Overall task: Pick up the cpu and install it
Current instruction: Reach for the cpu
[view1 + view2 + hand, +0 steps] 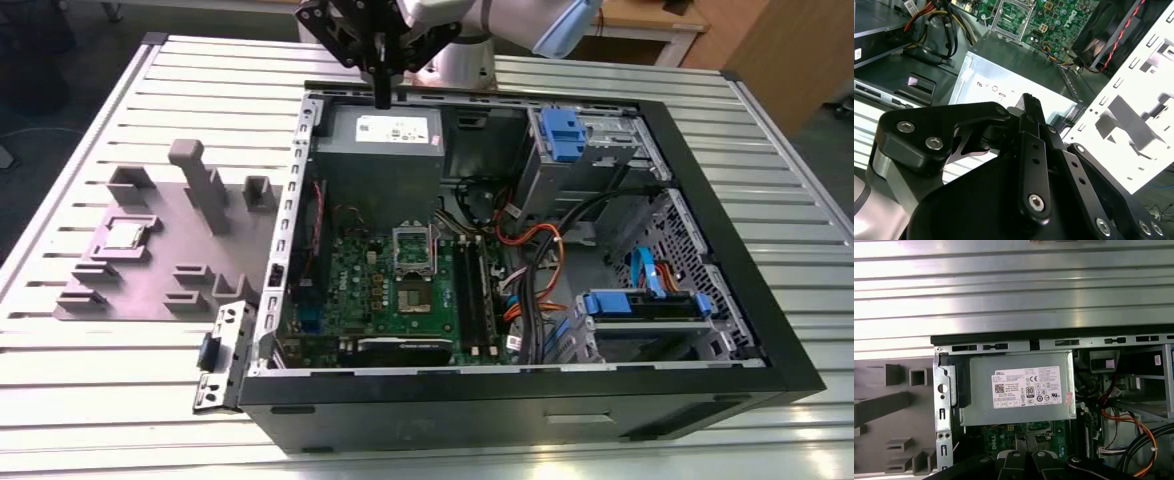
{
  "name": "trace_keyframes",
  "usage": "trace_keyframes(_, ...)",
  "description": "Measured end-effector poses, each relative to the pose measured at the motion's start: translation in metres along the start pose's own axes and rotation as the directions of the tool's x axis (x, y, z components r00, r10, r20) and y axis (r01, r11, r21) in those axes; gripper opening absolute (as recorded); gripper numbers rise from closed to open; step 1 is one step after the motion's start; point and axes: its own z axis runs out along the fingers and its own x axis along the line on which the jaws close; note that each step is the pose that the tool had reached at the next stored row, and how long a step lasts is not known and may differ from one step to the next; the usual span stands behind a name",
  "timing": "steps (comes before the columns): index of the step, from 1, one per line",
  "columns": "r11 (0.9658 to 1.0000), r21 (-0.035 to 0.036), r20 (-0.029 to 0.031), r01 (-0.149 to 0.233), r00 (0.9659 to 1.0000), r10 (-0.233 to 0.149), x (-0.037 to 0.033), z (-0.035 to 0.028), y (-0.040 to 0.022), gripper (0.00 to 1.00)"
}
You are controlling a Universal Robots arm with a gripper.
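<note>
Open black metal computer case (534,412) lies on the ribbed metal counter (80,400). Beside it, at the exterior view's left, a grey plastic fixture plate (200,275) carries the small square silver cpu (127,234). Black pincer (383,98) hangs above the boxy metal power supply (380,155) inside the case.

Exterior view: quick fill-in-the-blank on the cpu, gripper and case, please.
The small flat silver cpu lies ____ the open black computer case, on a grey plastic fixture.
The black gripper hangs over the grey metal power supply box and holds ____.
The fixture sits at the exterior view's ____ of the case.
Missing: outside; nothing; left.
</note>
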Motion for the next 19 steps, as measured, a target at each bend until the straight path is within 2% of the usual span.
trace_keyframes(8,1.0,0.0,0.0001,0.0,1.0,0.0,0.0024,-0.0001,-0.0054,0.11)
trace_keyframes(19,1.0,0.0,0.0001,0.0,1.0,0.0,0.0049,0.0005,-0.0088,0.11)
